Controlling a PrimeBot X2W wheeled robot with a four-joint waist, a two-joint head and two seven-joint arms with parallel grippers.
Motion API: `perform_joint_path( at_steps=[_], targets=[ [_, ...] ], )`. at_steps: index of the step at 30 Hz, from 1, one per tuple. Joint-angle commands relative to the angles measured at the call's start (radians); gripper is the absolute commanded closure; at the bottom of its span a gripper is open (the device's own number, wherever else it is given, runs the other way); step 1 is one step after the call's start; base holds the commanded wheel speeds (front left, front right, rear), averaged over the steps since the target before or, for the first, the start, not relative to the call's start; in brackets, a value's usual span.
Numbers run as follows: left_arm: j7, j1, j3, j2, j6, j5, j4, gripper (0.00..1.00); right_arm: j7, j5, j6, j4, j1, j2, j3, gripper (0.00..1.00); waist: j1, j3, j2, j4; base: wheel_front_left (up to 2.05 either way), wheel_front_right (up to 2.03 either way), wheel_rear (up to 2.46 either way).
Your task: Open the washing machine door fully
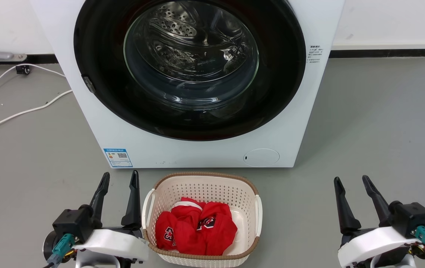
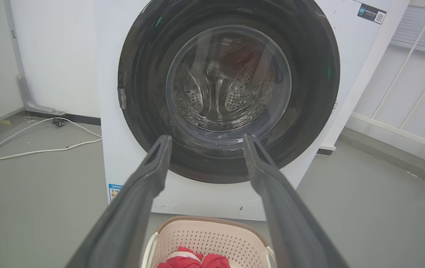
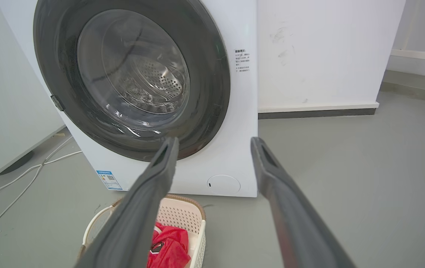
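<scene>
Washing machine door (image 1: pixel 190 67), shut flush in the front of the washing machine (image 1: pixel 197 152), glass bowl facing straight out toward the robot. Being round, it has no long axis; a small grey tab (image 1: pixel 88 83) on its left rim is probably the pull point. Left gripper (image 1: pixel 120 174) and right gripper (image 1: pixel 351 178) rest before the machine, flanking the basket (image 1: pixel 203 174), jaws apart and empty, apparently ready to reach.

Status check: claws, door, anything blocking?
Left claw and right claw open, empty, touching nothing. Washing machine door shut, untouched. Laundry basket with red clothes sits below door, between claws.
</scene>
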Motion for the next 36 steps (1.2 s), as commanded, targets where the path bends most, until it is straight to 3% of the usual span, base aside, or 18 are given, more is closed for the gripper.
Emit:
perform_joint_path(
  at_steps=[1,27,36],
  targets=[
    [-0.01,0.003,-0.002,0.0,0.005,0.029,-0.009,0.0,-0.01,-0.029,0.0,-0.011,0.009,0.002,0.003,0.0,-0.0001,0.0,0.0,0.0,0.0,0.0,0.0],
    [-0.058,0.015,-0.011,0.0,0.028,0.198,-0.002,0.0,-0.038,-0.165,0.0,0.005,0.017,0.004,0.01,0.0,-0.0001,-0.004,0.0,-0.002,0.0,0.0,0.0],
    [-0.057,0.015,-0.009,0.0,0.03,0.178,0.007,0.0,-0.04,-0.142,0.0,0.016,0.013,0.004,0.007,0.0,-0.0001,-0.005,0.0,-0.001,0.0,0.0,0.0]
  ],
)
